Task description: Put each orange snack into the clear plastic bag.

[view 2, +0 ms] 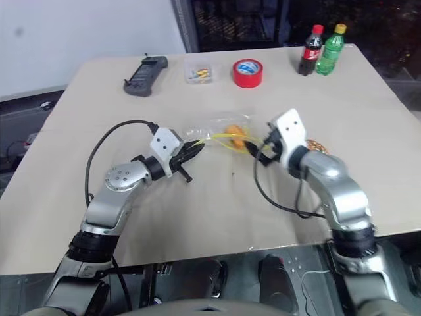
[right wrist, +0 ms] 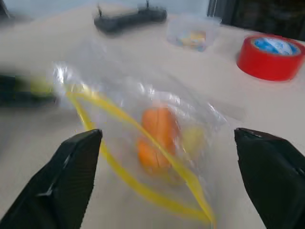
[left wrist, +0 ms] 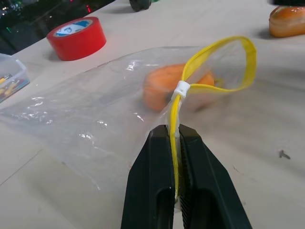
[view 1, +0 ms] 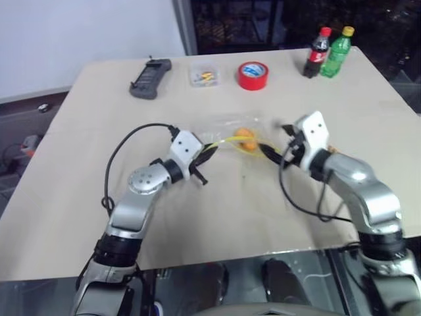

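I count one snack (left wrist: 174, 88) in the bag (left wrist: 95, 114), second snack (left wrist: 287, 20) loose on the table (view 1: 217, 224); left gripper (left wrist: 175, 143) pinches the bag's yellow edge; right gripper (right wrist: 167, 176) gapes, empty.

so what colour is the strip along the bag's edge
Yellow strip on the clear plastic bag; clearest in the left wrist view.

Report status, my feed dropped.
Left gripper shut on clear plastic bag. Right gripper open. One orange snack bagged, other snack on table.
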Robot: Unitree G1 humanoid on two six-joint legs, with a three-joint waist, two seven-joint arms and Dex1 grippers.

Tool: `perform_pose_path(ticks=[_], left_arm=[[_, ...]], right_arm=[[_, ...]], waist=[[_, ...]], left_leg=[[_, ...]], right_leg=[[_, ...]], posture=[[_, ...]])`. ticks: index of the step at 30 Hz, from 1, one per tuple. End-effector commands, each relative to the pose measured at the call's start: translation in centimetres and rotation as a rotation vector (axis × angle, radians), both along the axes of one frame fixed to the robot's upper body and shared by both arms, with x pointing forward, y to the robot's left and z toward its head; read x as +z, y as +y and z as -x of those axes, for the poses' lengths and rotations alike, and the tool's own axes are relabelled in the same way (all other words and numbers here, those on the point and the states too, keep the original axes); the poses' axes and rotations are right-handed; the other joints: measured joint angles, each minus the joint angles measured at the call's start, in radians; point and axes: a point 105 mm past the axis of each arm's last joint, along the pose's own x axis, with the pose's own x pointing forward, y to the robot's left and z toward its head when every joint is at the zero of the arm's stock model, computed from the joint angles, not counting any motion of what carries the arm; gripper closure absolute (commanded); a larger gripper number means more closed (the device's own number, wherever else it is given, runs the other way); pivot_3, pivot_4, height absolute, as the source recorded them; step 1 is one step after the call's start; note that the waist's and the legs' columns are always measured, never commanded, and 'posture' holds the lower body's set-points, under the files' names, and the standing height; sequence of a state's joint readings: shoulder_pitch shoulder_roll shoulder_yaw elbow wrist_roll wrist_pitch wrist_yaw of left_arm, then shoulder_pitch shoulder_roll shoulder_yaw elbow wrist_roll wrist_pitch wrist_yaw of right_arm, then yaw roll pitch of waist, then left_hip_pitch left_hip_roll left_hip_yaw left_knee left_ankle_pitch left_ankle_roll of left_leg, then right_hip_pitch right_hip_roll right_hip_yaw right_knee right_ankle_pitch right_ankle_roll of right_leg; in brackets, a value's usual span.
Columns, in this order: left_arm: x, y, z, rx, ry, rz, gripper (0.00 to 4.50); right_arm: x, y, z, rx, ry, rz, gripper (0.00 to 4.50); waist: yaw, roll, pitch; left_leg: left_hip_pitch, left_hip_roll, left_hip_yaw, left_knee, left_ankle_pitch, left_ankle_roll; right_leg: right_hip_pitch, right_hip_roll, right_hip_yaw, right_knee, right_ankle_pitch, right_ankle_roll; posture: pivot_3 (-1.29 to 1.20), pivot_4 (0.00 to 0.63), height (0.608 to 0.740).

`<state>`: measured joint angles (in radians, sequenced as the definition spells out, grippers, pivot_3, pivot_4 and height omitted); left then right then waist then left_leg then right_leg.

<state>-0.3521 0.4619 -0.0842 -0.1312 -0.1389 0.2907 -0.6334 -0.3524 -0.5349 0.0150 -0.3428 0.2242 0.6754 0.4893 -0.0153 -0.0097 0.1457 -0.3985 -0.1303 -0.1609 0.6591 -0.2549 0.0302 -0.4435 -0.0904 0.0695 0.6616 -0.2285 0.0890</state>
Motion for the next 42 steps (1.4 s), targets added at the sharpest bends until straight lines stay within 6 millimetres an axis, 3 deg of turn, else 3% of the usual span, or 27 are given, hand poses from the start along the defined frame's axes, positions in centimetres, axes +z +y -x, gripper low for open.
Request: perform_pose_path(ticks=[1, 6, 12, 15, 17, 21, 23, 27, 31, 34, 42], left_arm=[[1.0, -0.1, -0.1, -0.008, -0.049, 0.002, 4.5], [0.8, -0.5, 0.0, -0.022, -0.049, 0.001, 4.5], [1.0, -0.5, 0.0, -0.019, -0.054, 0.007, 4.5], [1.1, -0.4, 0.0, -0.014, -0.054, 0.011, 4.5], [1.2, -0.2, 0.1, -0.007, -0.054, 0.015, 4.5], [1.3, 0.0, 0.0, 0.008, -0.053, 0.027, 4.5], [1.4, -0.1, 0.0, 0.013, -0.051, 0.034, 4.5], [1.4, -0.2, 0.2, 0.014, -0.052, 0.034, 4.5], [1.5, -0.2, 0.4, 0.014, -0.055, 0.032, 4.5], [1.6, -0.3, 0.9, -0.007, -0.062, 0.022, 4.5], [0.5, -0.7, 3.6, -0.145, -0.061, -0.074, 4.5]], right_arm=[[0.4, -6.0, -0.5, -0.193, -0.071, 0.17, 0.12], [-2.1, -10.1, -0.8, -0.31, 0.017, 0.196, 0.12], [-4.1, -10.2, -1.4, -0.321, 0.123, 0.033, 0.12], [-4.1, -10.3, -1.8, -0.325, 0.118, 0.008, 0.91], [-3.5, -9.9, -1.9, -0.297, 0.092, -0.014, 1.82], [-1.9, -7.7, -0.9, -0.163, 0.049, -0.067, 3.57], [-1.3, -5.6, 0.1, -0.059, 0.056, -0.108, 3.57], [-0.3, 1.7, 2.3, 0.162, 0.115, -0.249, 3.57], [-0.4, 5.6, 2.6, 0.201, 0.154, -0.284, 3.57], [-0.7, 7.2, 1.9, 0.195, 0.179, -0.296, 3.57], [-2.9, 8.4, -0.6, 0.173, 0.236, -0.22, 3.57]], waist=[[0.004, 0.0, 0.0], [-0.005, 0.0, 0.0], [-0.001, 0.0, 0.0], [0.001, 0.0, 0.0], [0.002, 0.0, 0.0], [0.001, 0.0, 0.0], [0.001, 0.0, 0.0], [-0.003, 0.0, 0.0], [-0.001, 0.0, 0.0], [0.004, 0.0, 0.0], [-0.005, 0.0, 0.0]], left_leg=[[0.0, 0.0, 0.0, 0.0, 0.0, 0.0], [0.002, 0.003, 0.003, 0.0, 0.0, 0.0], [0.002, 0.003, 0.005, 0.0, 0.0, 0.0], [0.002, 0.003, 0.005, 0.0, 0.0, 0.0], [0.002, 0.003, 0.004, 0.0, 0.0, 0.0], [0.002, 0.003, 0.005, 0.0, 0.0, 0.0], [0.002, 0.003, 0.004, 0.0, 0.0, 0.0], [0.002, 0.004, 0.004, 0.0, 0.0, 0.0], [0.002, 0.004, 0.004, 0.0, 0.0, 0.0], [0.002, 0.002, 0.003, 0.0, 0.0, 0.0], [0.002, 0.002, 0.003, 0.0, 0.0, 0.0]], right_leg=[[0.0, 0.0, 0.0, 0.0, 0.0, 0.0], [0.0, 0.002, 0.002, 0.002, 0.0, 0.0], [0.0, 0.002, 0.003, 0.001, 0.0, 0.0], [0.0, 0.002, 0.004, 0.001, 0.0, 0.001], [0.0, 0.002, 0.003, 0.001, 0.0, 0.001], [0.0, 0.002, 0.003, 0.001, 0.0, 0.001], [0.0, 0.003, 0.003, 0.001, 0.0, 0.001], [0.0, 0.003, 0.003, 0.001, 0.0, 0.001], [0.0, 0.003, 0.003, 0.002, 0.0, 0.001], [0.0, 0.002, 0.003, 0.001, 0.0, 0.001], [0.0, 0.002, 0.002, 0.001, 0.0, 0.001]], posture=[[0.0, 0.15, 0.74], [0.0, 0.15, 0.74], [0.0, 0.15, 0.74], [0.0, 0.15, 0.74], [0.0, 0.15, 0.74], [0.0, 0.15, 0.74], [0.0, 0.15, 0.74], [0.0, 0.15, 0.74], [0.0, 0.15, 0.74], [0.0, 0.15, 0.74], [0.0, 0.15, 0.74]])
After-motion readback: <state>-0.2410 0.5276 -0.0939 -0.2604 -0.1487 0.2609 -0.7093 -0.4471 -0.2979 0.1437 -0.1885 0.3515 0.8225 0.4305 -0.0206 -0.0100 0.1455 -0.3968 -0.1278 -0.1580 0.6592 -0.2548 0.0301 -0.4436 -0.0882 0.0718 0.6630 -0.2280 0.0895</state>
